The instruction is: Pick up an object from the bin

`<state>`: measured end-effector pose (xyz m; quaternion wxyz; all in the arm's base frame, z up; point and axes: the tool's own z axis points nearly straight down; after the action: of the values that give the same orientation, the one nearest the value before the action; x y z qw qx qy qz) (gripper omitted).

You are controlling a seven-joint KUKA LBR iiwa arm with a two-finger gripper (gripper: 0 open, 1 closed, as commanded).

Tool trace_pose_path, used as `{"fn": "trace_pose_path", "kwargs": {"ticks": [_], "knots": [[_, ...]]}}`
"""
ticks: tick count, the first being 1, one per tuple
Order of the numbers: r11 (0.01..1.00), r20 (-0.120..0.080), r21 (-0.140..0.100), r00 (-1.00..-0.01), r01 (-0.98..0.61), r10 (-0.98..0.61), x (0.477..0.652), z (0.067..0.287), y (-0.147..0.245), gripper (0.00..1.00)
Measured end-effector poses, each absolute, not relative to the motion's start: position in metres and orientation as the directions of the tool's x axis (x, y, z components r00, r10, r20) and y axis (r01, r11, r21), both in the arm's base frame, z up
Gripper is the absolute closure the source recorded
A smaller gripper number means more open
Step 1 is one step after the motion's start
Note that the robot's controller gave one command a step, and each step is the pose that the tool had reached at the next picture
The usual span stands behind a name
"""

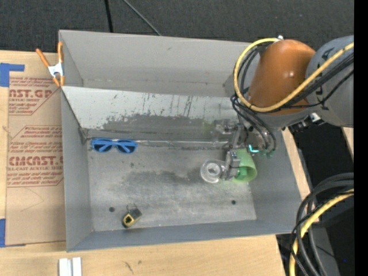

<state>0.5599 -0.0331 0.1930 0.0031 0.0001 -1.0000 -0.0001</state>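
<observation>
Orange wrist cover (282,73) above, gripper (233,164) between clear ring (210,172) and half-hidden green piece (249,171), its spread unreadable

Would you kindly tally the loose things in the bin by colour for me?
Blue: 1, the sunglasses
Green: 1, the green cup-like piece
Clear: 1, the clear round piece
Yellow and black: 1, the small yellow-black piece
Total: 4
</observation>
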Motion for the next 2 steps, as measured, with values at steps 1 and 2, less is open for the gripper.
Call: {"fn": "trace_pose_path", "kwargs": {"ticks": [1, 2], "knots": [[0.964, 0.003, 0.006, -0.964, -0.266, -0.267, 0.5534, 0.0665, -0.1327, 0.00], [0.962, -0.001, 0.014, -0.962, -0.272, -0.272, 0.5553, 0.0692, -0.1252, 1.00]]}}
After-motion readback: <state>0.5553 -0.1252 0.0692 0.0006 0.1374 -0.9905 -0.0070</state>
